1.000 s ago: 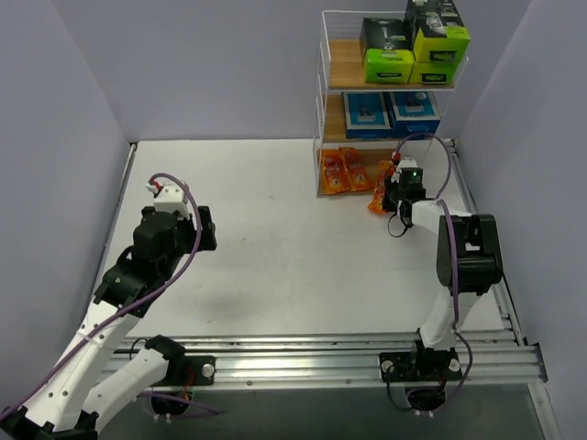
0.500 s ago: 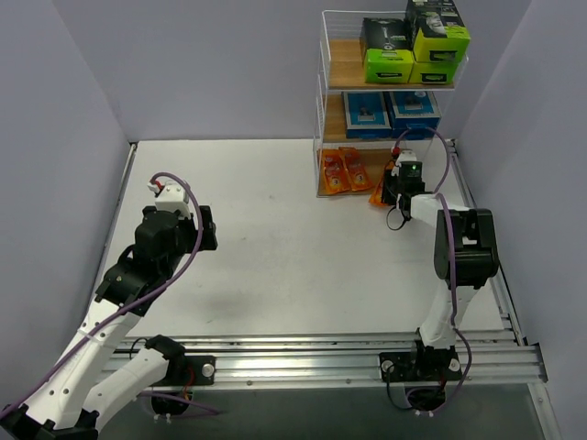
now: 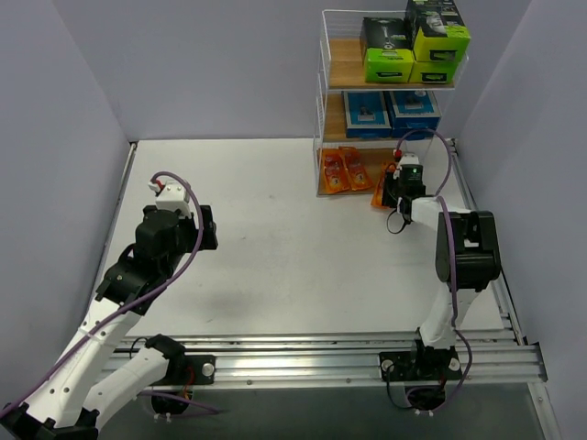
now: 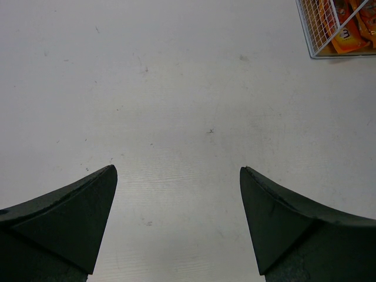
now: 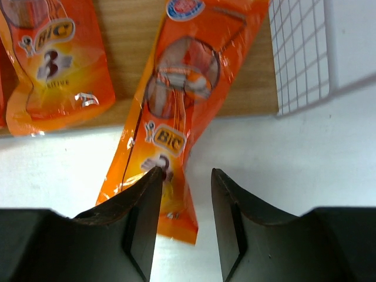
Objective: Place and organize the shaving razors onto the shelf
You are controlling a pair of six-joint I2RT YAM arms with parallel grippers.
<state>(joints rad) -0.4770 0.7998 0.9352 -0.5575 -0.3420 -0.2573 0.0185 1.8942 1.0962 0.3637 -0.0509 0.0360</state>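
The right orange packet (image 5: 176, 100), lying half over the front edge of the shelf's wooden board (image 5: 126, 47), carries the brand "BIC". The left orange packet (image 5: 59, 64) on that board reads "BIC" above a large "3". The small word beneath the "3" is too blurred to read.

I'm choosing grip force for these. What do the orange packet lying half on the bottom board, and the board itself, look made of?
The orange packet looks like thin plastic film with a glossy finish: it shows bright glare streaks and crinkles. The board looks like wood or a wood-look laminate, matte: grain lines show without glare, but I cannot tell which.
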